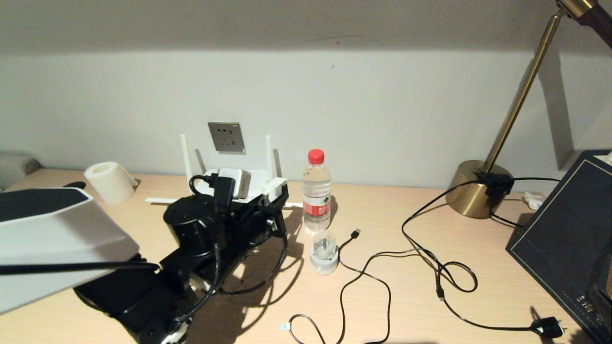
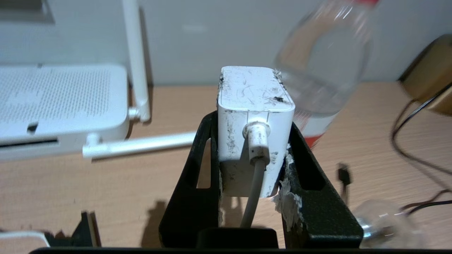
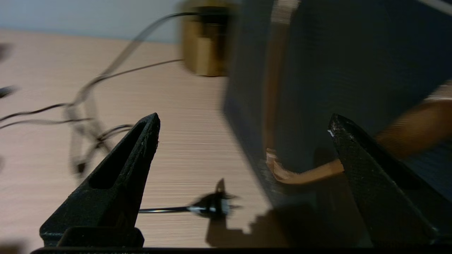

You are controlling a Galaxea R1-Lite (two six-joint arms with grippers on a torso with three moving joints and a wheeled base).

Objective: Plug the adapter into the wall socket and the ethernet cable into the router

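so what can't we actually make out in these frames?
- Adapter prongs: left wrist view, far face turned away; head view, left gripper hides it.
- Router ports: head view, left arm covers them.
- Right gripper: absent from head view.
- Ethernet cable: head view, loop runs off the bottom edge.
- Water bottle: left wrist view, blurred.

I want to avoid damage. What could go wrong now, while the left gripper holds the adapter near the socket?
The water bottle stands close beside the left gripper, so a swing might topple it. The adapter sticks out past the fingertips and may tilt when pushed into the wall socket.
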